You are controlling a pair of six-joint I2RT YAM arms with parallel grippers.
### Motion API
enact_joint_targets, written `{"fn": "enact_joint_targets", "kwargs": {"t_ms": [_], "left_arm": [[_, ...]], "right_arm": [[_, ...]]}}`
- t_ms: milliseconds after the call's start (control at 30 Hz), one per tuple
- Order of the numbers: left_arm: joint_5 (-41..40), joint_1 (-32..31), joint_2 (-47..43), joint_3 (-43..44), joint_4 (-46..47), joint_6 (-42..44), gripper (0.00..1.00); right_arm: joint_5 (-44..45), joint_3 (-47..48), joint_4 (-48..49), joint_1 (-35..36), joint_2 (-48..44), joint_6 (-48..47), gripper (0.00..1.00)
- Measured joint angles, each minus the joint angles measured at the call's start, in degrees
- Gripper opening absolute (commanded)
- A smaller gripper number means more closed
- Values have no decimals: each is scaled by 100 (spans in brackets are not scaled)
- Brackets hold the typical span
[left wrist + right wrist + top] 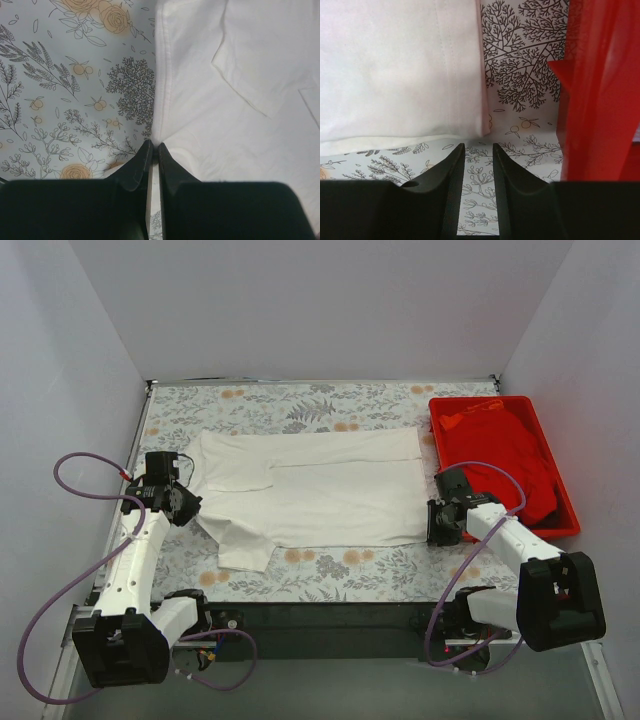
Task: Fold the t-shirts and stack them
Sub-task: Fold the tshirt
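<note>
Lying between the tools (190, 502) (437, 525), white t-shirt (330, 495)

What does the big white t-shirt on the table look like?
The soft white cotton t-shirt lies spread flat on the grey floral tablecloth, apart from the red plastic tray on its right. Its far long edge is folded over onto itself, and one short sleeve pokes out at the near left. It looks smooth, with few wrinkles. The left tool sits right at its left edge. The right tool is just off its right corner, not touching.
</note>
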Motion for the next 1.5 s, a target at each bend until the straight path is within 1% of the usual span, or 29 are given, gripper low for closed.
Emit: {"fn": "enact_joint_targets", "kwargs": {"t_ms": [200, 367, 667, 1067, 1500], "left_arm": [[57, 0, -37, 0, 37, 2, 0], [114, 0, -63, -2, 57, 4, 0], [166, 0, -87, -2, 109, 20, 0], [205, 0, -101, -2, 125, 24, 0], [225, 0, -101, -2, 131, 46, 0]], "right_arm": [[9, -15, 26, -92, -459, 227, 35], [48, -133, 249, -245, -817, 459, 33], [0, -337, 549, -315, -802, 684, 29], [4, -398, 538, -337, -957, 673, 29], [-157, -481, 778, -337, -754, 684, 28]]}}
